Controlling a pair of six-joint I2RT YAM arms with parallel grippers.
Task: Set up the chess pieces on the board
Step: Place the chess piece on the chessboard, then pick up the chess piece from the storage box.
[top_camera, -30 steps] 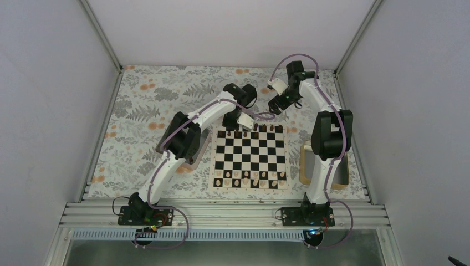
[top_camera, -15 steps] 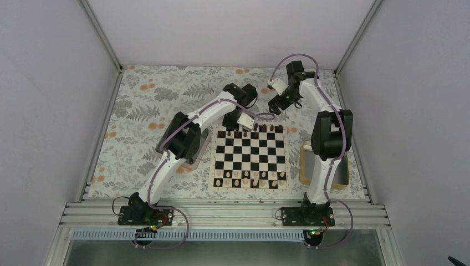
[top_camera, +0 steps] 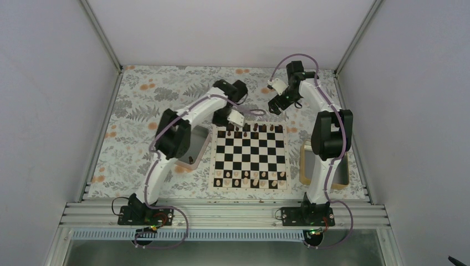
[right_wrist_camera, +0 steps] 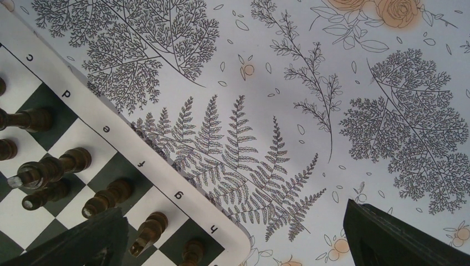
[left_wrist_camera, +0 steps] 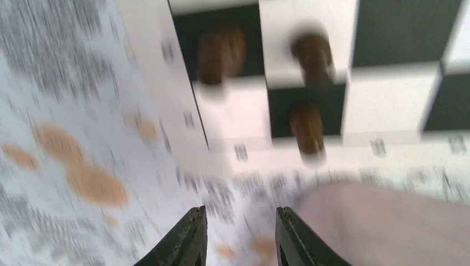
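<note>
The chequered board lies mid-table. Dark brown chess pieces stand along its far rows; pale cream pieces stand along the near rows. My left gripper hovers over the cloth just beyond the board's far left corner. In the blurred left wrist view it is open and empty, with three dark pieces ahead of it. My right gripper hangs beyond the far right corner. In the right wrist view it is wide open and empty, with dark pieces on the board's h-file end.
A dull grey tray lies left of the board, partly under my left arm, with one small dark piece in it. A wood-rimmed tray lies right of the board behind my right arm. Flowered cloth covers the table; walls enclose it.
My left arm has swung left and back, taking its gripper off the board's far left squares to just outside that corner. The right arm has not moved.
</note>
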